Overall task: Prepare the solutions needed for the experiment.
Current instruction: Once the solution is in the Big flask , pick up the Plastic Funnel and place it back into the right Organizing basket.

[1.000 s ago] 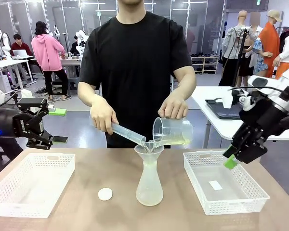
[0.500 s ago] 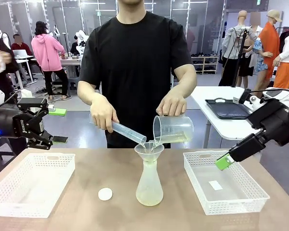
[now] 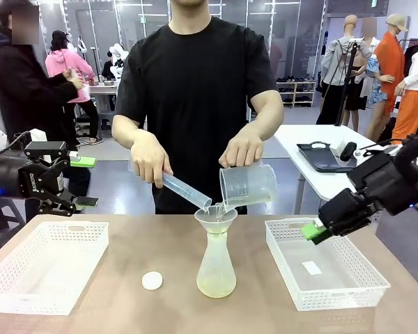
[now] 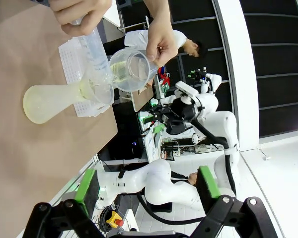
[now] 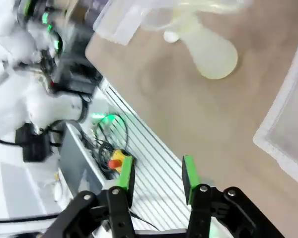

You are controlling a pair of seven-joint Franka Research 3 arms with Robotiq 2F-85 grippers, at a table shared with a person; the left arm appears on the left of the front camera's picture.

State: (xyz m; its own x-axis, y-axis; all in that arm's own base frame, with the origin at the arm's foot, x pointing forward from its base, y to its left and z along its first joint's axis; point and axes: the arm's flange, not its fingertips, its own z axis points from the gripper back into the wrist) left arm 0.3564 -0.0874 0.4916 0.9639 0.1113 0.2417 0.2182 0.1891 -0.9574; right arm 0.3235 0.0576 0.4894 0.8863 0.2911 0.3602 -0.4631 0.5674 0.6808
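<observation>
Pouring at centre: person (image 3: 195, 83) at far side of table (image 3: 125, 309) tips a clear beaker (image 3: 248, 182) w/ one hand, the beaker hand (image 3: 242, 150), and a clear cylinder (image 3: 185, 193) w/ the other, the cylinder hand (image 3: 152, 160). Both lips sit over a funnel (image 3: 216, 218) in the neck of a frosted flask (image 3: 216, 257).

Flask is upright, mid-table, btwn two white baskets. The solution (image 3: 216, 287) is pale yellow-green, a shallow layer in the flask's bottom. A little more is in the tilted beaker, pooled toward the pouring edge. In L wrist view the same tint shows in the flask base and at the funnel.

Small white round cap (image 3: 152, 280) lies flat on the table, btwn L basket (image 3: 28, 278) and flask, apart from both.

L gripper (image 3: 90, 182) hangs off the table's far-left side, above and behind L basket, fingers pointing toward picture right. Its pads (image 4: 86, 184) are spread wide w/ nothing btwn them, well apart from flask.

R gripper (image 3: 312, 230) hangs over far-left part of R basket (image 3: 348, 287), above the rim; it doesn't touch. R wrist view is blurry, but its green pads (image 5: 125, 173) stand apart, gap empty, flask and R basket's edge beyond.
</observation>
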